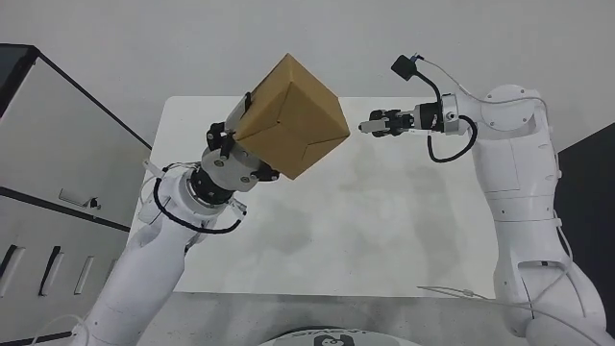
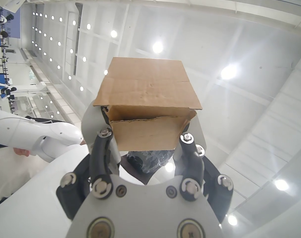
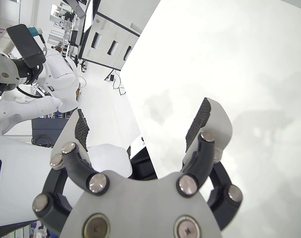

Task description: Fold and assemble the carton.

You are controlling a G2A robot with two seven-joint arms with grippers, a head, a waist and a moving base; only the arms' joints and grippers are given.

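White tabletop point(image 1: 404, 240), grey cabinet point(image 1: 58, 144) off its left edge. Brown cardboard carton point(image 1: 291, 115), tilted, grasped by left end effector point(image 1: 237, 146); right end effector point(image 1: 367, 127) released beside it.

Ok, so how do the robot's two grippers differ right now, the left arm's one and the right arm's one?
The left gripper is clamped on the carton, holding it tilted above the table; the right gripper holds nothing. The left gripper's fingers press against cardboard, while the right gripper's are spread wide. The right gripper sits beside the carton without touching it. Both share the same two-fingered build.
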